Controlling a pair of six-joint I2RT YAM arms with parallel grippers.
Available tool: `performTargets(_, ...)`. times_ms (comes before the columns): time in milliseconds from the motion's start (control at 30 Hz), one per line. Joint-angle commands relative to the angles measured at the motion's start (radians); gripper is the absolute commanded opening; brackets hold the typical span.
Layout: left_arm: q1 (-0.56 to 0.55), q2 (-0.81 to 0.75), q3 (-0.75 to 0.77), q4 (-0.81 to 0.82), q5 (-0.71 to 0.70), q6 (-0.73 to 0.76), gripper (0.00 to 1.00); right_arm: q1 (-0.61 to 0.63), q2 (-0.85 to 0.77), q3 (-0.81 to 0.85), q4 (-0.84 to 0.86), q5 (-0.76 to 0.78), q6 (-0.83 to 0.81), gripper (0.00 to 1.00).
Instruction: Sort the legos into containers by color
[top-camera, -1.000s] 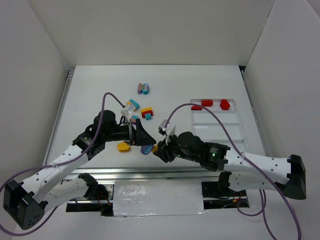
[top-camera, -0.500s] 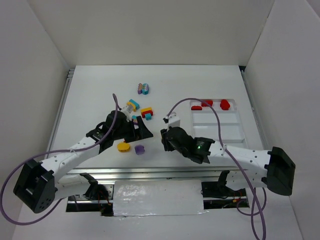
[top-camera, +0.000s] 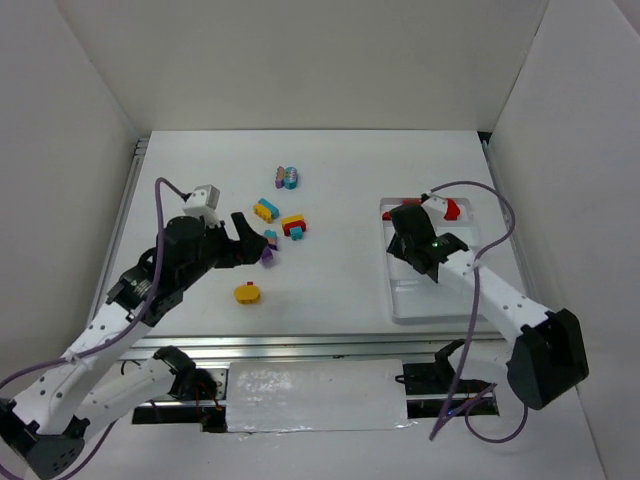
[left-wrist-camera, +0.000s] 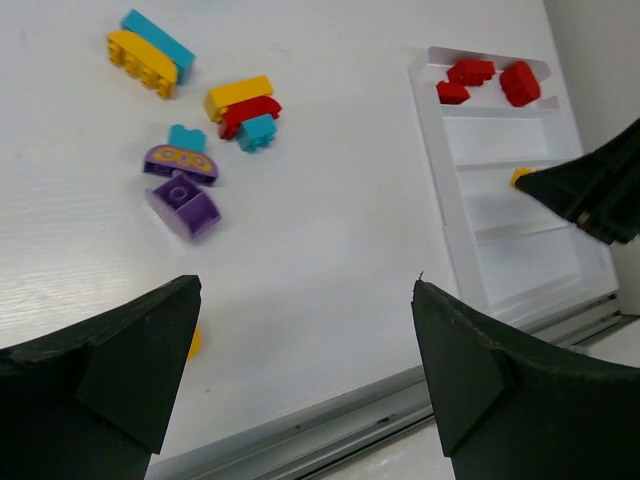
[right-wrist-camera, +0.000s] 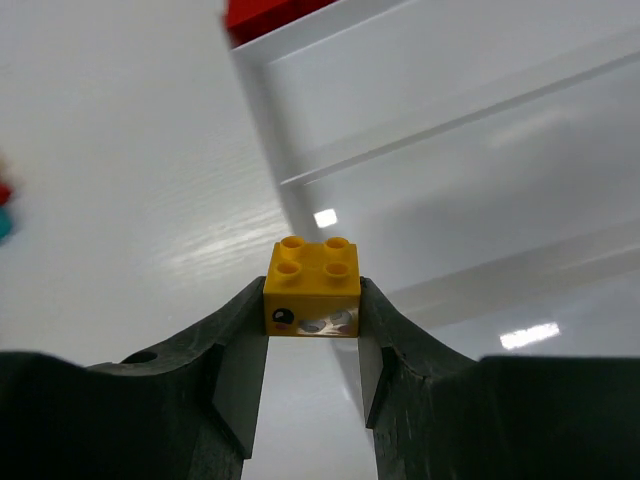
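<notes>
Both arms have parted since a second ago. Your right arm has swung from the middle of the surface out over the white four-compartment plastic tray, and your left arm has pulled back toward the far left. The small purple square brick no longer lies near the front edge. It now sits just beside the purple-and-yellow curved piece.

You are at the drop-off step for one brick. The right fingers are closed on a yellow square four-stud brick (it has a printed eye on its side) and hold it above the tray near its left wall. It hangs nearer you than the far compartment, where the red bricks lie. You cannot tell from these views exactly which compartment is under it.

The next move, as I judge it, is to settle over one empty compartment, clear of the dividers. Then come down and let the fingers part so the brick lands flat rather than on a wall.

The left fingers are spread wide and carry nothing, hovering over the surface near the loose bricks. From there the yellow, red and teal cluster and the yellow rounded piece are still unsorted.
</notes>
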Motion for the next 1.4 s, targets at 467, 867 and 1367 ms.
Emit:
performTargets(467,0.023,-0.240,-0.020,-0.227,-0.096,0.227,0.99,-0.312,0.486,0.337,-0.037,0.010,-0.033,0.62)
performTargets(867,0.156,-0.242,-0.021,-0.231,-0.131,0.206,1.00,-0.034,0.417,0.388,0.024,-0.057,-0.085,0.75)
performTargets(1367,0.236,-0.220,-0.027,-0.224,-0.101,0.212,0.99,0.220,1.087,1.199,-0.178,-0.145,-0.203,0.99)
